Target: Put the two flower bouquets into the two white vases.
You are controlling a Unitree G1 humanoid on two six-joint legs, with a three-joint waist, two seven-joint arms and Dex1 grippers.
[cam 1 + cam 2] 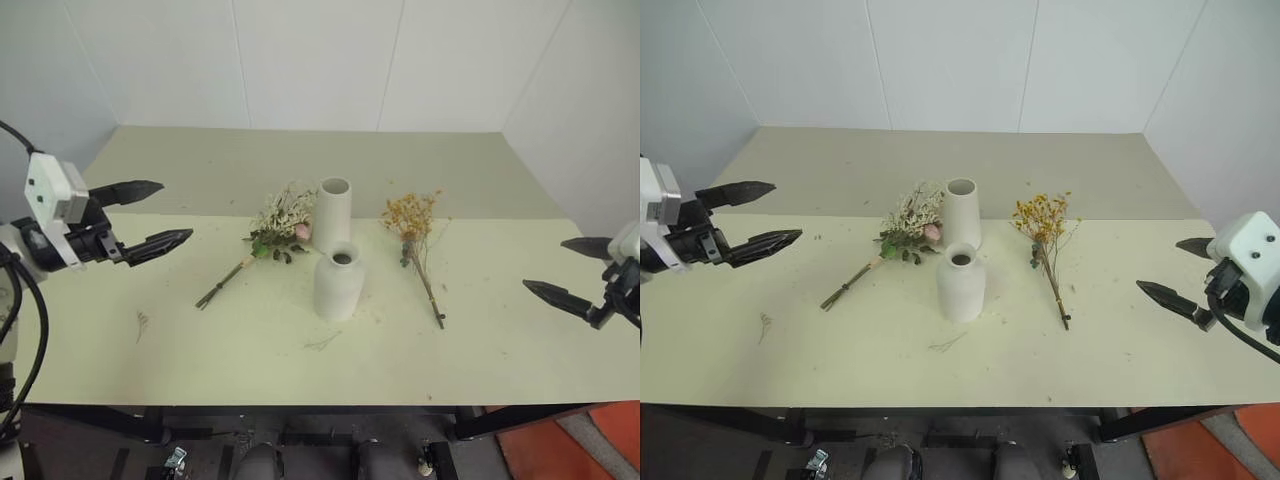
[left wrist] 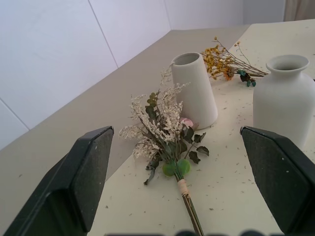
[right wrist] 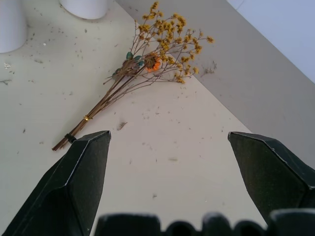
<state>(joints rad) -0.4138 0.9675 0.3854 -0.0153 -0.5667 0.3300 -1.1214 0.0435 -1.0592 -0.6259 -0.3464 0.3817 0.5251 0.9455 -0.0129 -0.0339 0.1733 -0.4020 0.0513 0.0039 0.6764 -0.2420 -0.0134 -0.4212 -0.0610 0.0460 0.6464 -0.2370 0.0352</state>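
Two white vases stand mid-table: a tall plain cylinder [image 1: 332, 213] behind and a shorter bottle-shaped vase [image 1: 338, 283] in front of it. The fuller bouquet [image 1: 270, 236] with a pink rose, cream sprigs and green leaves lies flat left of the vases, heads touching the cylinder. The thin yellow-orange bouquet [image 1: 417, 243] lies flat right of them. My left gripper [image 1: 150, 216] hovers open at the far left, well clear of the fuller bouquet [image 2: 167, 132]. My right gripper [image 1: 565, 270] hangs open at the far right, apart from the yellow bouquet [image 3: 142, 69].
The pale green table [image 1: 200, 340] carries scattered dried crumbs and a loose sprig [image 1: 322, 342] in front of the short vase. White walls close the back and sides. The table's front edge runs below, with dark framing under it.
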